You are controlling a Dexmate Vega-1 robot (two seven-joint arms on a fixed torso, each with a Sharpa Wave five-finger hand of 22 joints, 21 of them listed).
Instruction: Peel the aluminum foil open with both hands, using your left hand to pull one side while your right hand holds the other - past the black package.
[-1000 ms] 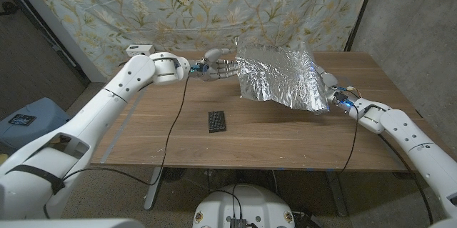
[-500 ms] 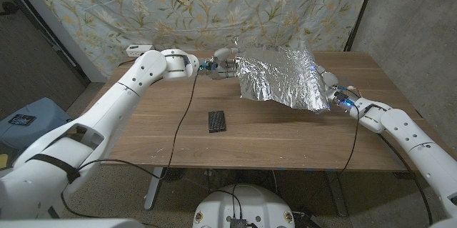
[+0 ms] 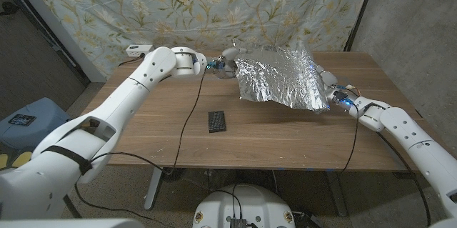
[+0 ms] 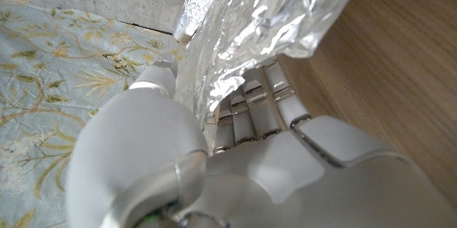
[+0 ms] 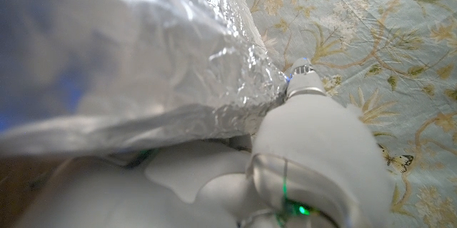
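A crinkled sheet of aluminum foil (image 3: 282,78) hangs spread above the far right part of the wooden table (image 3: 285,139). My left hand (image 3: 227,66) is at its left edge; in the left wrist view the foil (image 4: 264,21) runs between that hand's (image 4: 285,164) thumb and fingers. My right hand (image 3: 330,85) holds the sheet's right edge, and in the right wrist view the foil (image 5: 143,71) lies over this hand (image 5: 300,142) under its thumb. The small black package (image 3: 217,121) lies on the table nearer me, below and left of the sheet.
A floral curtain hangs behind the table. A white power box (image 3: 139,49) sits at the back left corner. A black cable (image 3: 178,114) trails from my left arm across the table and over its front edge. A blue bin (image 3: 25,117) stands on the floor at left.
My left arm has swung to the right, bringing the left hand closer in against the foil's left edge. The sheet and my right hand have hardly moved.
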